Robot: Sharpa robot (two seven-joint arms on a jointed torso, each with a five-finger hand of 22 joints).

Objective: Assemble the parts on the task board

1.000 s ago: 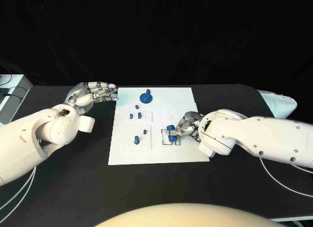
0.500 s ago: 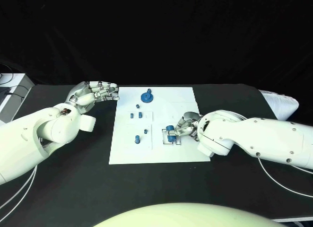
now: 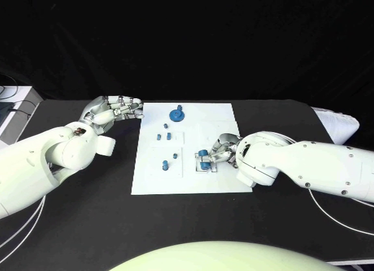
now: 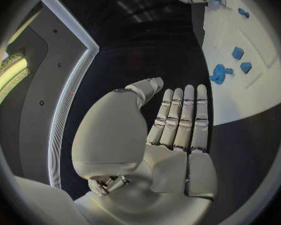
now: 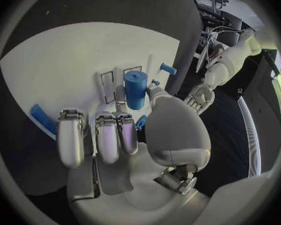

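The white task board (image 3: 187, 164) lies flat in the middle of the black bench (image 3: 89, 214); small blue parts are spread over it. Near its far edge stands a round blue disc with a peg (image 3: 177, 115); a little nearer lie two small blue pieces (image 3: 162, 136) side by side, with another tiny one (image 3: 166, 126) just beyond them; nearer still, on the board's left half, stand two small blue pieces (image 3: 165, 165). The right hand (image 3: 224, 151) is over the board's right side, its fingers (image 5: 107, 135) curled down beside a blue cylinder (image 5: 135, 88) that stands upright at a small outlined square on the board; the thumb and a fingertip lie against the cylinder, though I cannot tell whether they truly pinch it; a long blue bar (image 5: 42, 118) lies on the board near the other fingers. The left hand (image 3: 112, 111) hovers just off the board's far left corner, over the bench; in the left wrist view its fingers (image 4: 184, 117) lie straight and close together, released, grasping nothing, with the disc (image 4: 218, 74) just ahead of them on the board.
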